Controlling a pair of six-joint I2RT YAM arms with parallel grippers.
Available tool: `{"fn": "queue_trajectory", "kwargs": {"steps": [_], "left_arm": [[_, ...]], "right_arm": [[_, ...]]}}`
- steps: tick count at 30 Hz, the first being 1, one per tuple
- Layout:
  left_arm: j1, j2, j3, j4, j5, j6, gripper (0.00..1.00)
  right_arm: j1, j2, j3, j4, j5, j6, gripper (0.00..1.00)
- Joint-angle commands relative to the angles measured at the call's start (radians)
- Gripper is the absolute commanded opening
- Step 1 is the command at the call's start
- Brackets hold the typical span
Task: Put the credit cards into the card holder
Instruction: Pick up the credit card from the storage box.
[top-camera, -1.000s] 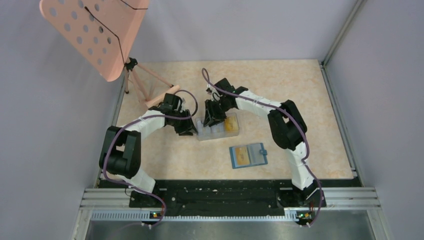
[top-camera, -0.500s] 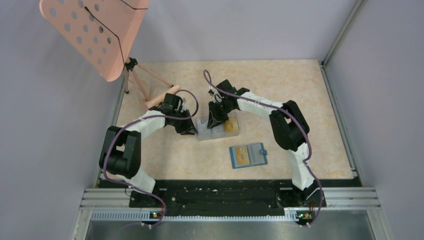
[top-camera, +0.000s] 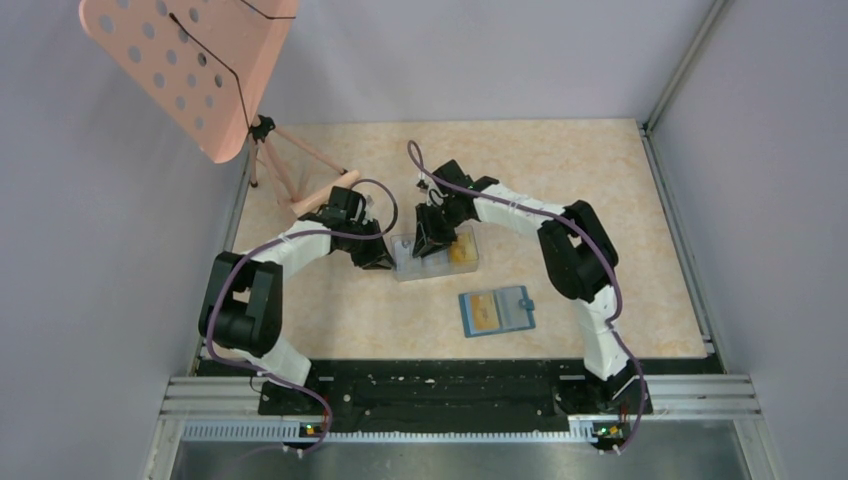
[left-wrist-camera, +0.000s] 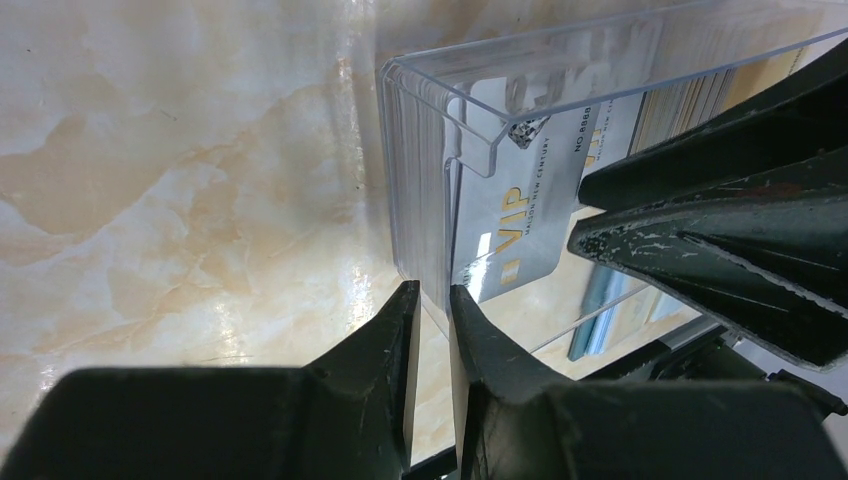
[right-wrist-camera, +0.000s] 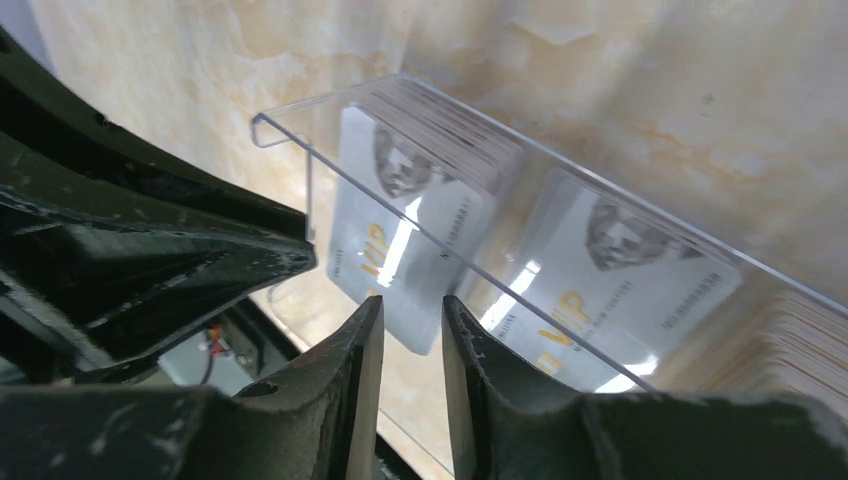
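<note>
From above, the card holder (top-camera: 497, 311) lies open on the table (top-camera: 560, 170), near the clear plastic box (top-camera: 450, 268) on its arm-base side. One orange-yellow card (top-camera: 484, 312) is already inside it. Both arms crowd the box.

On the left wrist, my left pincer (left-wrist-camera: 430, 300) is narrow, astride the box's corner wall; I can't tell if it is clamped.

On the right wrist, my right pincer (right-wrist-camera: 408, 320) is narrow in front of a whitish VIP card (right-wrist-camera: 400, 240) inside the box, with the grip unclear. I judge most cards are left to move.

One clear box (top-camera: 441, 269), one card holder (top-camera: 510, 310), one pink stand (top-camera: 185, 70).
</note>
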Motion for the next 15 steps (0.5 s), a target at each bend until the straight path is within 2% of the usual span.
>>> {"fn": "queue_trajectory", "kwargs": {"steps": [1,6,10,12,15], "left_arm": [[-0.008,0.014,0.014,-0.017,-0.014,0.023,0.22],[-0.010,0.016,0.014,-0.020,-0.017,0.027,0.22],[-0.011,0.018,0.016,-0.022,-0.017,0.029,0.21],[-0.012,0.022,0.017,-0.022,-0.017,0.029,0.21],[-0.013,0.025,0.019,-0.022,-0.017,0.028,0.20]], "right_arm": [[-0.013,-0.074,-0.036,0.026,0.103,-0.004,0.31],[-0.012,-0.036,-0.039,0.027,0.054,0.003,0.31],[-0.008,0.003,-0.018,0.029,0.003,0.001,0.26],[-0.001,0.015,0.001,0.030,-0.012,0.000,0.16],[0.012,0.037,0.036,0.033,-0.047,0.000,0.08]]}}
